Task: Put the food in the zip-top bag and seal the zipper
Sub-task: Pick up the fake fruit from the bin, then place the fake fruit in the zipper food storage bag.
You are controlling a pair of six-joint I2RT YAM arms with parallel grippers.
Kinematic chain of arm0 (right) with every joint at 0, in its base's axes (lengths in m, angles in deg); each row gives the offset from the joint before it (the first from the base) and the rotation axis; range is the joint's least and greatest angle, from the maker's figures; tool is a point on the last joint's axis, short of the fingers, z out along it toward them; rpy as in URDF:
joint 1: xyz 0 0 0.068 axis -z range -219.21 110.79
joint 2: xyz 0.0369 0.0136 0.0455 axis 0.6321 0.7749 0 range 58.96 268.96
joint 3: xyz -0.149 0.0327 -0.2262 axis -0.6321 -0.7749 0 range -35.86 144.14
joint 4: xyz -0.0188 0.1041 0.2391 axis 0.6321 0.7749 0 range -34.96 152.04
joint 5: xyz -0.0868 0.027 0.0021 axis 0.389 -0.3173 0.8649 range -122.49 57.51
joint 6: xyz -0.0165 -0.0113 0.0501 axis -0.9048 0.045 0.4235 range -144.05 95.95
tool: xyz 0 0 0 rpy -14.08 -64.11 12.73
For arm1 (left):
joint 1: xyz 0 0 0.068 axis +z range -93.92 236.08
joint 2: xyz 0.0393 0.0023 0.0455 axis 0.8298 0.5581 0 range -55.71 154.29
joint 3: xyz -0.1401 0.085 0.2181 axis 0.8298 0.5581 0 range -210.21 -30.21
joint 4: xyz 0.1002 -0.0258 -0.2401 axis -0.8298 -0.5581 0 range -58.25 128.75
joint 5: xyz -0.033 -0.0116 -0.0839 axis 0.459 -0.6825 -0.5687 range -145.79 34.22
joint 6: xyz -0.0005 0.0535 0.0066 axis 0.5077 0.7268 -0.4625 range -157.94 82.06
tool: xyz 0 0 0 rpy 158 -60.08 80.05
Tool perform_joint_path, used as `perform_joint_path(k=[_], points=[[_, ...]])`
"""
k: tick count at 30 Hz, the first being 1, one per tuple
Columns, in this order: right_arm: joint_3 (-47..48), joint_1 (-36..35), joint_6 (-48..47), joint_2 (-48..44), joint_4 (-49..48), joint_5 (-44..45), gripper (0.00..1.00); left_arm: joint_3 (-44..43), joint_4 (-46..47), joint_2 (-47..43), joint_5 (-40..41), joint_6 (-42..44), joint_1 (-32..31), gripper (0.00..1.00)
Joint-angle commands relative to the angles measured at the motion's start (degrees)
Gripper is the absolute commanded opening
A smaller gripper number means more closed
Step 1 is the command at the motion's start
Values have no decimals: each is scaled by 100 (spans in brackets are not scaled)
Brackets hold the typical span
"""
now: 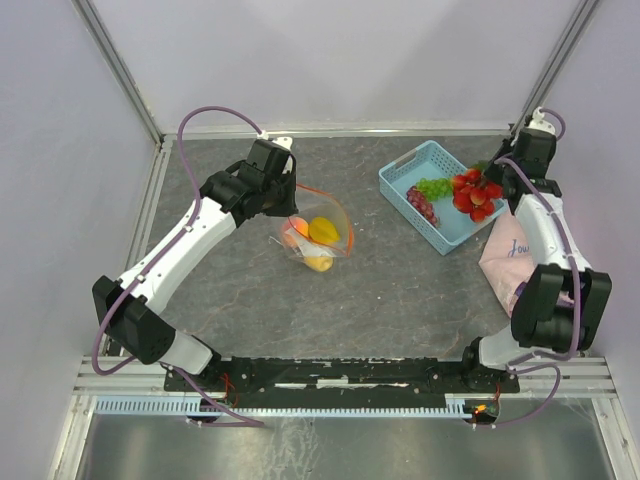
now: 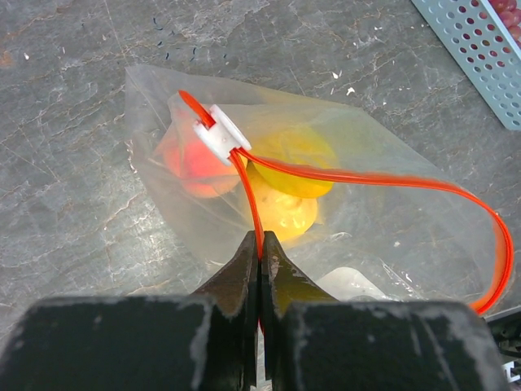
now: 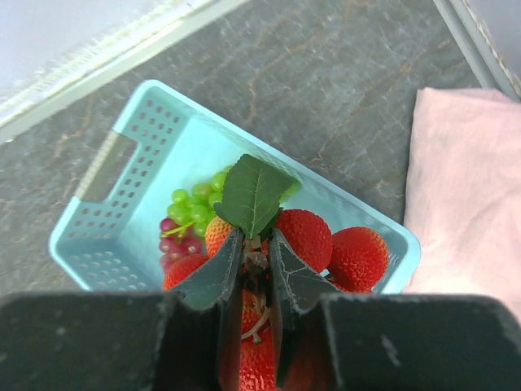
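In the left wrist view the zipper (image 2: 366,177) is lost from sight where it passes between the closed fingers of the left gripper (image 2: 260,238). The near edge of the zip-top bag (image 2: 391,236) is covered by the gripper body, and the basket (image 2: 480,49) is cut off at the far right corner. In the right wrist view the lower strawberries (image 3: 305,236) are hidden behind the right gripper (image 3: 256,240). The grapes (image 3: 177,244) are partly covered, and the pink cloth (image 3: 464,187) is cut by the right edge.

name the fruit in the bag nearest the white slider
The peach, the only orange-pink one, directly behind the slider; the upper yellow fruit and lower yellow fruit sit further right.
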Motion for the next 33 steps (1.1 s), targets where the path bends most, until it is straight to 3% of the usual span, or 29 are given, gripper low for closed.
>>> perform_joint_path(k=[1, 14, 20, 33], points=[[27, -62, -187, -696, -128, -481, 2, 6, 213, -112, -131, 219, 43, 3], [-153, -747, 14, -1937, -763, -2659, 2, 42, 262, -135, -273, 246, 47, 3], [-163, -1523, 42, -2149, -1168, -3231, 2, 18, 300, -138, -366, 293, 45, 3], [109, -2506, 506, -2152, -2370, -4810, 2, -17, 309, -152, -594, 426, 45, 3]])
